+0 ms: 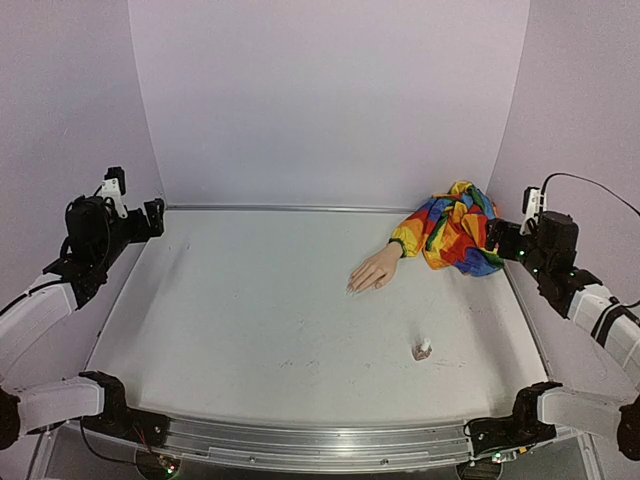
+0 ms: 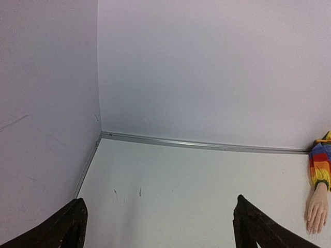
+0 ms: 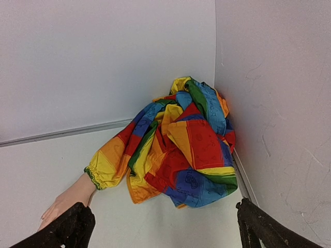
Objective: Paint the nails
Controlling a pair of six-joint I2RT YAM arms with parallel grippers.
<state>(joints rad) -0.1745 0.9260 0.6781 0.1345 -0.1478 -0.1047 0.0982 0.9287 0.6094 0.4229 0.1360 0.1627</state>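
Observation:
A small peach mannequin hand (image 1: 375, 272) lies palm down at the table's back right, its pale nails (image 1: 353, 290) pointing to the front left. Its rainbow patchwork sleeve (image 1: 455, 230) is bunched in the back right corner. A tiny pinkish polish bottle (image 1: 423, 349) with a white cap stands in front of the hand. My left gripper (image 1: 155, 215) is open and empty, raised at the far left. My right gripper (image 1: 497, 236) is open and empty, right beside the sleeve. The right wrist view shows the sleeve (image 3: 181, 144) and part of the hand (image 3: 64, 199). The left wrist view shows the hand (image 2: 316, 209) at its right edge.
Pale walls close the table on the left, back and right, with a metal rail (image 1: 290, 208) along the back. A metal rail (image 1: 320, 440) runs along the front edge between the arm bases.

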